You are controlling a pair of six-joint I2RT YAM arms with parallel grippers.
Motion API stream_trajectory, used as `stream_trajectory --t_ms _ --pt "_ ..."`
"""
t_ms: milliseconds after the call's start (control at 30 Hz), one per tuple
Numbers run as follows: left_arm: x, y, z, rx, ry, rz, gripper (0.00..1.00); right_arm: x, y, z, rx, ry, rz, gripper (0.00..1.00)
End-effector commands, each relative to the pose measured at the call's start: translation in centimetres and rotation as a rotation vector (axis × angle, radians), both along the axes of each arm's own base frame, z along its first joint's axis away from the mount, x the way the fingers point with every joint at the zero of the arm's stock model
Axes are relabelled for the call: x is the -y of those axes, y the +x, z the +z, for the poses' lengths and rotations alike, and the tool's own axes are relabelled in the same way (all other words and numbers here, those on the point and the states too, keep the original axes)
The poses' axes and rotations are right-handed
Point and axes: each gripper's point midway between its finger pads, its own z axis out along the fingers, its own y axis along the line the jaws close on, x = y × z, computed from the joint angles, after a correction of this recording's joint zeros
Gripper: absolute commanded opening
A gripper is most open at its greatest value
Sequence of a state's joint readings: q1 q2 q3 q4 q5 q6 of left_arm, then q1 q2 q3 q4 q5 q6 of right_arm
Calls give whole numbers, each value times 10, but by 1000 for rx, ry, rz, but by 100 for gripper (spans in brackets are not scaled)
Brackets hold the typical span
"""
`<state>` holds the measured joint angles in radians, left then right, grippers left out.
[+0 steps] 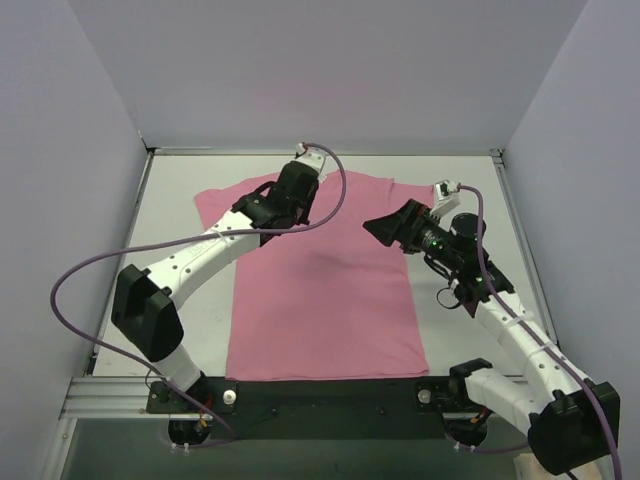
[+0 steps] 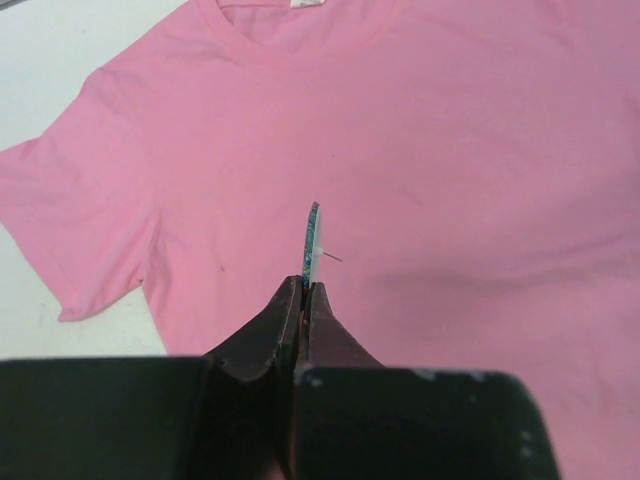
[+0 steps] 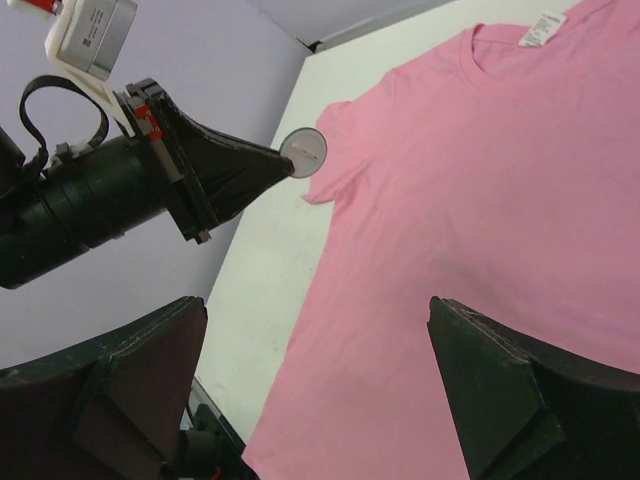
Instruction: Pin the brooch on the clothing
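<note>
The pink T-shirt (image 1: pixel 330 300) lies flat on the table with its neckline at the far side. My left gripper (image 1: pixel 298 205) hovers above the shirt's upper left chest. In the left wrist view it (image 2: pixel 305 285) is shut on the brooch (image 2: pixel 313 240), which stands edge-on with its pin pointing right, above the shirt (image 2: pixel 480 180). The right wrist view shows the brooch's pale round face (image 3: pixel 303 153) at the left gripper's tip. I cannot make out the brooch in the top view. My right gripper (image 1: pixel 380 226) is open and empty above the shirt's right side (image 3: pixel 480 200).
The white table (image 1: pixel 175 215) shows beside the left sleeve (image 2: pixel 70 200) and along the right of the shirt. Grey walls close in the left, far and right sides. A white label (image 3: pixel 545 27) sits inside the neckline.
</note>
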<state>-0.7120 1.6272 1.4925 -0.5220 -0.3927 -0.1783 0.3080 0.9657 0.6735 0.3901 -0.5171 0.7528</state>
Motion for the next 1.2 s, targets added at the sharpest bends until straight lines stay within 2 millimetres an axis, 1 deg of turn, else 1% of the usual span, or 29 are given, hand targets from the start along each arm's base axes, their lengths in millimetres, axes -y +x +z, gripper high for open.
stream_trajectory --t_ms 0,67,100,133,167,200,233,267,300,367,400,467,500,533,600,667,800,867,900,933,1000,1167 --pt "-11 17 -7 4 119 68 0 5 6 -10 -49 -75 -11 100" --pt "-16 24 -15 -3 151 92 0 9 6 -31 -119 -125 -15 100" --pt "-19 29 -25 -12 180 111 0 12 8 -45 -166 -154 -31 100" --pt "-22 34 -25 -10 188 125 0 14 9 -52 -185 -172 -31 100" --pt "-25 37 -30 -19 205 141 0 14 7 -60 -214 -186 -28 100" --pt "-29 42 -41 -33 231 163 0 15 8 -72 -246 -200 -28 100" --pt "-35 49 -42 -37 236 183 0 17 6 -80 -272 -210 -23 99" --pt "-39 53 -47 -45 244 195 0 17 5 -86 -285 -215 -20 99" --pt "-41 58 -58 -63 262 205 0 18 4 -94 -309 -223 -18 99" --pt "-52 69 -63 -76 268 237 0 20 2 -107 -342 -235 -21 99" --pt "-55 73 -74 -95 285 246 0 21 1 -114 -360 -244 -20 99" --pt "-65 83 -80 -103 297 270 0 23 -1 -124 -393 -259 -24 99" --pt "-68 86 -90 -116 316 276 0 24 -1 -131 -414 -270 -28 98" --pt "-72 89 -90 -113 329 296 0 26 -2 -135 -433 -278 -32 98" --pt "-78 97 -99 -123 350 316 0 26 -3 -145 -472 -289 -30 97" --pt "-81 102 -100 -114 382 329 0 24 -5 -153 -503 -293 -13 97" --pt "-86 115 -108 -107 461 357 0 23 -6 -160 -527 -297 -2 96" --pt "-90 116 -109 -114 506 370 0 23 -6 -161 -529 -300 -1 96" --pt "-92 117 -116 -126 528 374 0 23 -5 -162 -529 -303 -4 96" --pt "-91 118 -114 -125 535 374 0 23 -5 -162 -529 -303 -4 96" --pt "-93 118 -120 -135 561 379 0 23 -5 -162 -528 -305 -4 96" --pt "-90 118 -118 -131 574 376 0 19 -7 -155 -498 -287 24 97"
